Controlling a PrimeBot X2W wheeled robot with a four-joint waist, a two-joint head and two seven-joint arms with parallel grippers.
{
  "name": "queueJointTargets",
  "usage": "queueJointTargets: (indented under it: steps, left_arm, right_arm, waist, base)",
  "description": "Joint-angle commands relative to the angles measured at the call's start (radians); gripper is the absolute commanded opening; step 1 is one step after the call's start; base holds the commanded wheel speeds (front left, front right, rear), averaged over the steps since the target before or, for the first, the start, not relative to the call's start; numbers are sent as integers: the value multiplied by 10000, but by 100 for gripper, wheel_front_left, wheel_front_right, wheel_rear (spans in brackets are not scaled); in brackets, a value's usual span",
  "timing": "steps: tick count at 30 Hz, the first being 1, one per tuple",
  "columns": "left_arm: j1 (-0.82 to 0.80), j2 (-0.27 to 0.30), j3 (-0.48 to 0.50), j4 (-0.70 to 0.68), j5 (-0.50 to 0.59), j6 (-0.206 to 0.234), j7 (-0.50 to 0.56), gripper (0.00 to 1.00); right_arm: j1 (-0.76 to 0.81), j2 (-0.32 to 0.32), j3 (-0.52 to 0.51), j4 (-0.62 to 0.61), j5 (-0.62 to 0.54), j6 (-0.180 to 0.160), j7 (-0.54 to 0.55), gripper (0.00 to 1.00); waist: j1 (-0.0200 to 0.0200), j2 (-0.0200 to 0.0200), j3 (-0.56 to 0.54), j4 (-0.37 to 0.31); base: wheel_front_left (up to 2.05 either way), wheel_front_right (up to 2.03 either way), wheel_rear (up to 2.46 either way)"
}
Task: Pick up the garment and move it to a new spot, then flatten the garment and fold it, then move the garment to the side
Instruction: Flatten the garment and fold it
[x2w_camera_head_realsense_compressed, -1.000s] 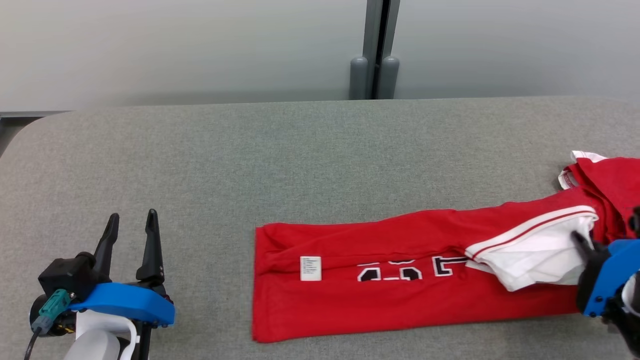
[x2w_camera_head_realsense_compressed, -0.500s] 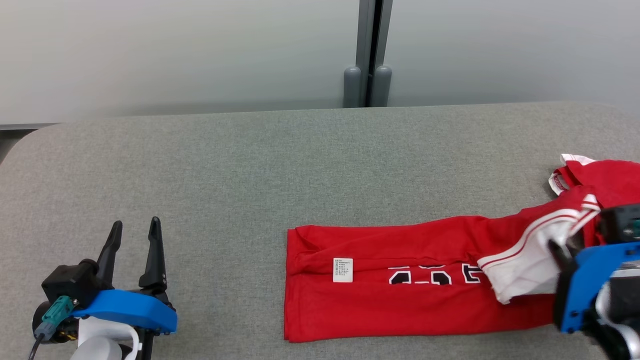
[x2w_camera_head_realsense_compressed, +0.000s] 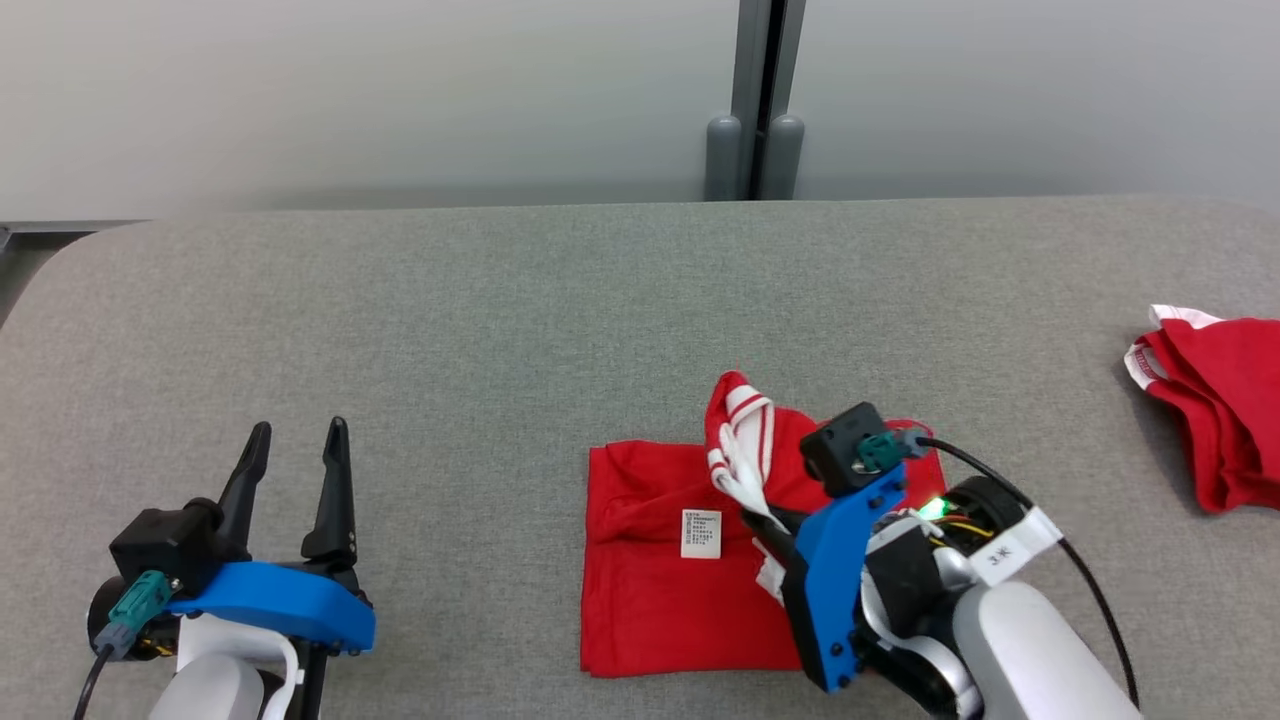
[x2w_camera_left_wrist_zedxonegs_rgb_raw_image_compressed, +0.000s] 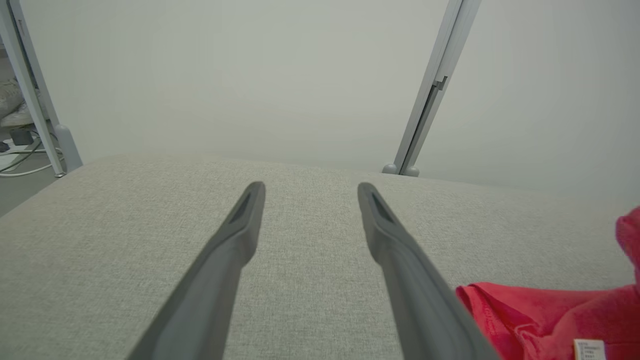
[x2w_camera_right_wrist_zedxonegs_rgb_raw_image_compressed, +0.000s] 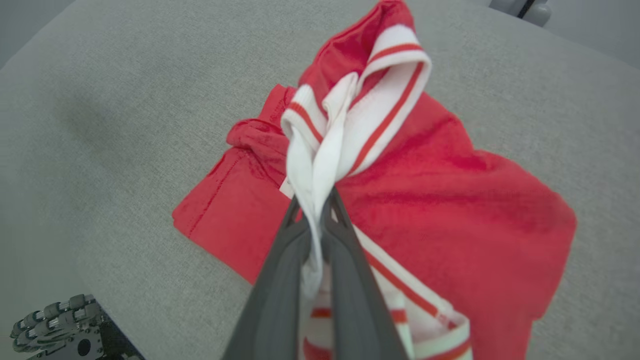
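The garment (x2w_camera_head_realsense_compressed: 645, 600) is a red jersey with white striped trim, lying doubled over in the middle of the grey table (x2w_camera_head_realsense_compressed: 500, 300). A white label (x2w_camera_head_realsense_compressed: 701, 533) faces up on it. My right gripper (x2w_camera_head_realsense_compressed: 772, 527) is shut on the white striped trim (x2w_camera_right_wrist_zedxonegs_rgb_raw_image_compressed: 350, 115), which bunches up just past the fingertips (x2w_camera_right_wrist_zedxonegs_rgb_raw_image_compressed: 300, 212) in the right wrist view (x2w_camera_right_wrist_zedxonegs_rgb_raw_image_compressed: 313, 206). The red cloth (x2w_camera_right_wrist_zedxonegs_rgb_raw_image_compressed: 450, 200) spreads out below it. My left gripper (x2w_camera_head_realsense_compressed: 295, 432) stands open at the lower left, apart from the garment. In the left wrist view (x2w_camera_left_wrist_zedxonegs_rgb_raw_image_compressed: 307, 187) nothing is between its fingers, and the garment's edge (x2w_camera_left_wrist_zedxonegs_rgb_raw_image_compressed: 540, 310) lies at the lower right.
A second red cloth with white trim (x2w_camera_head_realsense_compressed: 1215, 400) lies bunched at the table's right edge. A grey partition with a vertical post (x2w_camera_head_realsense_compressed: 755, 100) stands behind the table. Bare table surface stretches to the left and back.
My right gripper has carried the striped end leftward over the rest of the garment, which now lies about half as long. The head camera shifted slightly. The left gripper stays open.
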Motion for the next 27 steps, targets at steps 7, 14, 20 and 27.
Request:
queueJointTargets:
  steps: [7, 14, 20, 27]
  left_arm:
    - [-661, -220, -335, 241, 167, -252, -6, 100]
    - [-1101, -439, -519, 731, 213, -510, -74, 100]
    - [-1105, -507, -544, 1049, 245, -593, -138, 100]
    - [-608, -341, -266, 1108, 107, -530, -190, 100]
  right_arm:
    - [-1325, 477, 529, 2485, 369, 6, -895, 0]
    - [-2107, 471, 1347, 3916, 1472, 7, -1506, 4]
    - [-2240, 470, 1430, 4111, 2992, 6, -2296, 100]
    - [-1868, 319, 268, 2834, 3470, 6, -3521, 100]
  waist:
    - [0, 0, 456, 585]
    - [0, 0, 622, 1012]
    - [0, 0, 412, 1110]
    - [0, 0, -70, 792]
  base:
    - [0, 0, 0]
    - [0, 0, 0]
    - [0, 0, 0]
    - [0, 0, 0]
